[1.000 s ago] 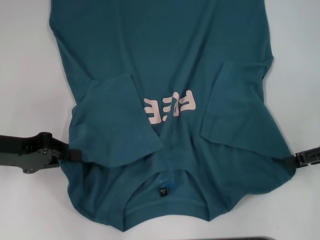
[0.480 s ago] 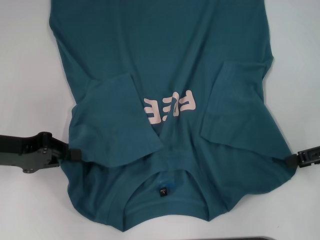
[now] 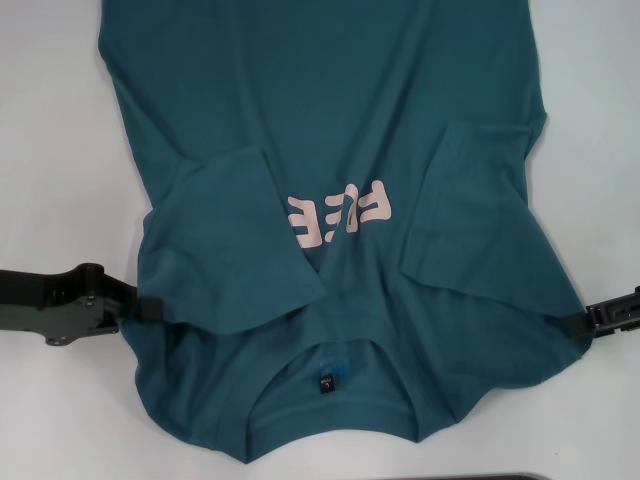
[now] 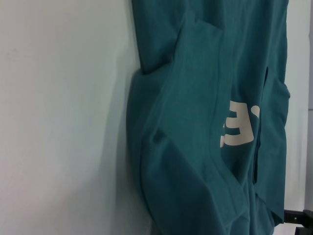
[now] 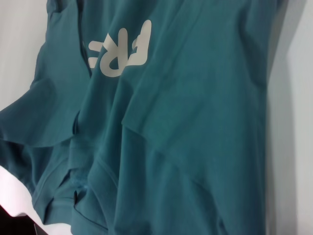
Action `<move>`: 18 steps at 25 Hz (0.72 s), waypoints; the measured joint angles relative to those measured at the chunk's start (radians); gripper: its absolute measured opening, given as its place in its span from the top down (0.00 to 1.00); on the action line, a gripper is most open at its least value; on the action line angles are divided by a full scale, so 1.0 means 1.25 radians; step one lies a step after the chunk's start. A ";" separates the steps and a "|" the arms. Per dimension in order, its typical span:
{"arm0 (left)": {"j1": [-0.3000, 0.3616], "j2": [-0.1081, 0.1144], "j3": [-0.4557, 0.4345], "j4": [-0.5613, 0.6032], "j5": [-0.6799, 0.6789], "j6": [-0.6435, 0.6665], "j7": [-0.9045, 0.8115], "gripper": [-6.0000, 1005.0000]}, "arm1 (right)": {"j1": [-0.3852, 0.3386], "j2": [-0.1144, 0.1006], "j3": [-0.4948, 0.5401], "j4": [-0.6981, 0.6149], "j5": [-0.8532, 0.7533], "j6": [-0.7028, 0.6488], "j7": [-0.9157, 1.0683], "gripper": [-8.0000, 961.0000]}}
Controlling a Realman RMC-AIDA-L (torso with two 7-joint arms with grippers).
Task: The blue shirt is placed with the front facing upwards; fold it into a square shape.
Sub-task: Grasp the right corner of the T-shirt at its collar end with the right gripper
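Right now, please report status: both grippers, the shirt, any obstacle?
Left gripper and right gripper at opposite shoulder edges of the blue shirt. Both sleeves folded inward, collar nearest the robot. Nothing in the way.

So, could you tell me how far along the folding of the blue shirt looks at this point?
Early. Both sleeves of the blue shirt already lie folded in over the chest, partly covering the lettering. In hand: the left gripper and right gripper sit at the shirt's edges on either side near the shoulders. Left: the body is spread long across the table, so the folds that would square it are not yet done.
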 joint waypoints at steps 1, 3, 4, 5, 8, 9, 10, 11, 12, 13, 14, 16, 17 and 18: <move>0.000 0.000 0.000 0.000 0.000 0.000 0.000 0.96 | 0.002 0.000 -0.001 0.004 0.000 0.001 0.000 0.21; 0.001 0.000 0.000 0.000 0.000 -0.001 0.000 0.96 | 0.006 0.000 -0.003 0.012 0.000 0.004 0.000 0.21; 0.001 0.000 0.000 0.000 0.000 -0.001 0.000 0.96 | 0.008 0.001 -0.006 0.016 0.000 0.007 0.001 0.21; 0.001 0.000 0.000 0.000 0.000 -0.001 0.000 0.96 | 0.009 0.002 -0.009 0.019 0.000 0.009 0.001 0.21; 0.000 0.000 0.001 0.000 0.000 -0.001 0.000 0.96 | 0.016 0.003 -0.020 0.031 0.000 0.018 0.004 0.21; 0.000 0.000 0.001 0.000 0.000 -0.001 0.000 0.96 | 0.017 0.003 -0.023 0.034 0.000 0.020 0.005 0.21; 0.000 0.000 0.000 0.000 0.000 -0.001 0.000 0.96 | 0.018 0.003 -0.026 0.036 0.000 0.021 0.006 0.21; 0.001 0.000 0.000 0.000 0.000 -0.001 0.000 0.96 | 0.019 0.004 -0.028 0.036 0.001 0.021 0.006 0.21; 0.001 0.000 0.000 0.000 0.000 -0.001 0.000 0.96 | 0.019 0.005 -0.028 0.036 0.002 0.022 0.007 0.21; 0.001 0.000 0.000 0.000 0.000 -0.001 0.000 0.96 | 0.020 0.006 -0.027 0.036 0.003 0.021 0.007 0.21; 0.001 0.000 0.000 0.000 0.000 -0.001 0.000 0.96 | 0.021 0.007 -0.026 0.036 0.005 0.020 0.006 0.21; 0.001 0.000 0.000 0.000 0.000 -0.001 0.000 0.96 | 0.024 0.009 -0.021 0.036 0.008 0.018 0.003 0.21; 0.001 0.000 0.000 0.000 0.000 -0.001 0.000 0.96 | 0.025 0.010 -0.020 0.036 0.012 0.016 0.002 0.21; 0.001 0.000 0.000 0.000 0.000 -0.001 0.000 0.96 | 0.026 0.010 -0.020 0.036 0.016 0.015 0.001 0.21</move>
